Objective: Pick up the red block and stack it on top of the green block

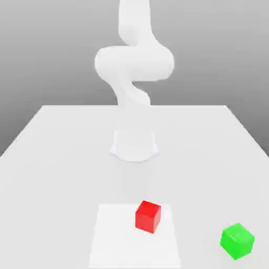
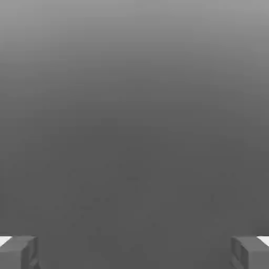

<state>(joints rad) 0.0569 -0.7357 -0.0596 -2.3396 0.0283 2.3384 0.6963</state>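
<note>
White table [image 1: 63, 157] under a plain grey backdrop; white arm [image 1: 134, 63] rising from a round base [image 1: 134, 146] at the middle of the table, bent and folded high above it. Red block [image 1: 148, 216] resting flat on a paler square patch [image 1: 115, 236] of the table, near the front edge, turned a little so that one corner faces the camera; nothing touching it. Green block [image 1: 237, 240] also on the table, well apart from the red block, toward the exterior view's right and slightly nearer the front; outside the pale patch, also untouched. In the hand view, gripper [image 2: 134, 252] spread wide, with one grey fingertip [image 2: 18, 252] at each lower corner and nothing between them; beyond the fingertips just an even grey surface, perhaps the backdrop, hard to say which.
</note>
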